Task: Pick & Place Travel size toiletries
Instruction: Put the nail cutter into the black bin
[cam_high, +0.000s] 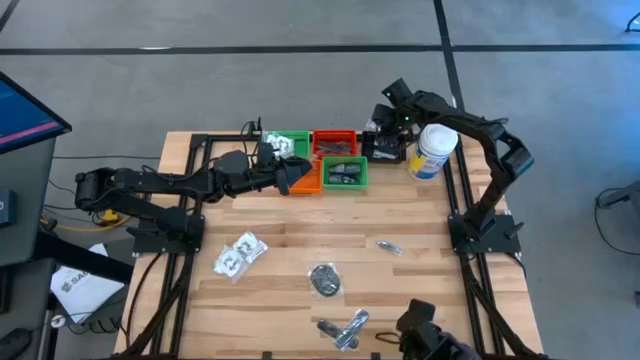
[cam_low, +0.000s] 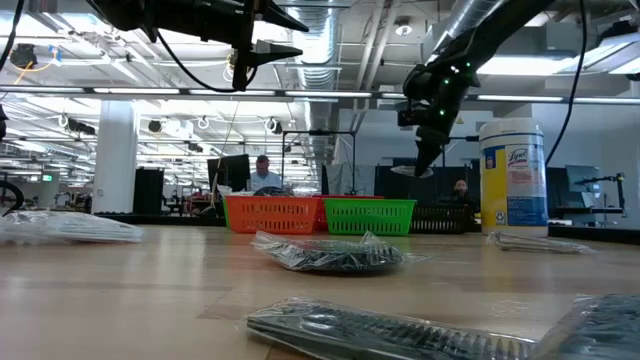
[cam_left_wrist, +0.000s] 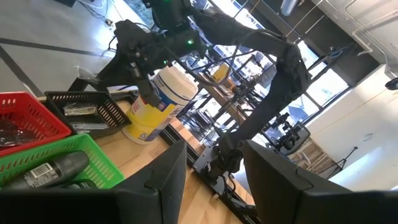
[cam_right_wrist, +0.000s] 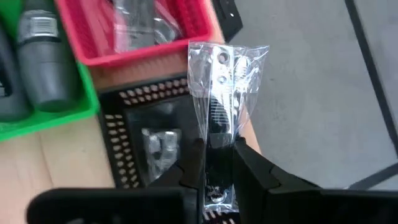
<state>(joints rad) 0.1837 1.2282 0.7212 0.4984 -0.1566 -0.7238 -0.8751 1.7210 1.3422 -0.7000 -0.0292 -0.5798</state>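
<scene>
I can read only one brand from here: "Lysol" on the blue and yellow label of the white canister (cam_low: 512, 176), standing at about one o'clock on the table (cam_high: 300, 240). A barcode shows on the dark grey tube (cam_left_wrist: 53, 169) in the green tray (cam_left_wrist: 102, 163), digits unreadable.

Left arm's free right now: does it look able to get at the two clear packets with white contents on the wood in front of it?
Probably yes. The clear packets lie in the open near the left arm's base, nothing on them; the left gripper, holding nothing, hangs over the orange tray.
</scene>
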